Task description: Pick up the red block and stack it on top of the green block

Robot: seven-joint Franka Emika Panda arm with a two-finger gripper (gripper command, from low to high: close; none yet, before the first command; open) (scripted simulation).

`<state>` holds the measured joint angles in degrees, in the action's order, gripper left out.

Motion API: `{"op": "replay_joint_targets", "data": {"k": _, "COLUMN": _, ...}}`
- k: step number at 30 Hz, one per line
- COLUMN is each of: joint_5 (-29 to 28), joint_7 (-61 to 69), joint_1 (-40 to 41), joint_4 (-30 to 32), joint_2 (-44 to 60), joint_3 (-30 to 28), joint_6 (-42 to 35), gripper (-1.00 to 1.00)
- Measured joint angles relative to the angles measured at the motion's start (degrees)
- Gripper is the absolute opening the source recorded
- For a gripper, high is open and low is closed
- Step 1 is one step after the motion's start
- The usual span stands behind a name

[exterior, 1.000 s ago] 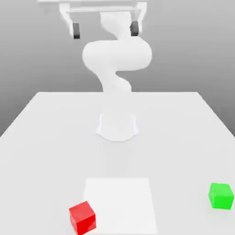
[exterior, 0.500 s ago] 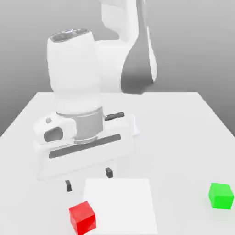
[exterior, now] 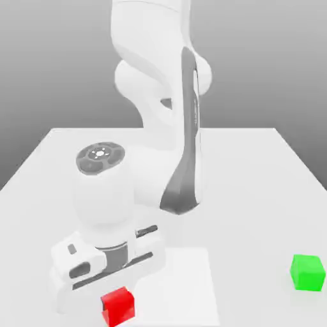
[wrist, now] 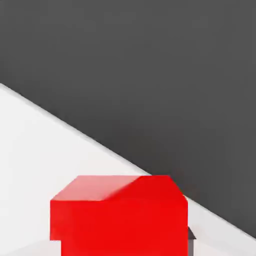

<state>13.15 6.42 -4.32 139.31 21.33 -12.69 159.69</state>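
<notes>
**Gripper down on red block**

Gripper sits over the red block on the table, apparently clamped on it; fingers largely hidden. Green block rests well apart, toward the exterior view's right.

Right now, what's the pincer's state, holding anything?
Pincer: closed on the small bright red matte cube, which sits down at the white table.

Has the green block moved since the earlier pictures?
No. The green block sits at the same spot near the table's edge on the exterior view's right.
</notes>
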Motion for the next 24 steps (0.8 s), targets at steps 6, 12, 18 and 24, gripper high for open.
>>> {"op": "replay_joint_targets", "data": {"k": 6, "joint_5": -5.3, "joint_7": -7.9, "joint_1": -4.32, "joint_4": 1.4, "joint_2": -8.27, "joint_3": -2.27, "joint_6": -6.76, "gripper": -1.0}}
{"op": "replay_joint_targets", "data": {"k": 12, "joint_5": -6.43, "joint_7": -21.36, "joint_1": -11.65, "joint_4": 1.24, "joint_2": -9.44, "joint_3": 0.11, "joint_6": -8.16, "gripper": -1.0}}
{"op": "replay_joint_targets", "data": {"k": 18, "joint_5": -7.96, "joint_7": -35.4, "joint_1": -18.48, "joint_4": 1.07, "joint_2": -10.53, "joint_3": 3.15, "joint_6": -9.27, "gripper": -1.0}}
{"op": "replay_joint_targets", "data": {"k": 24, "joint_5": -9.66, "joint_7": -49.57, "joint_1": -25.31, "joint_4": 0.92, "joint_2": -11.7, "joint_3": 6.17, "joint_6": -10.35, "gripper": -1.0}}
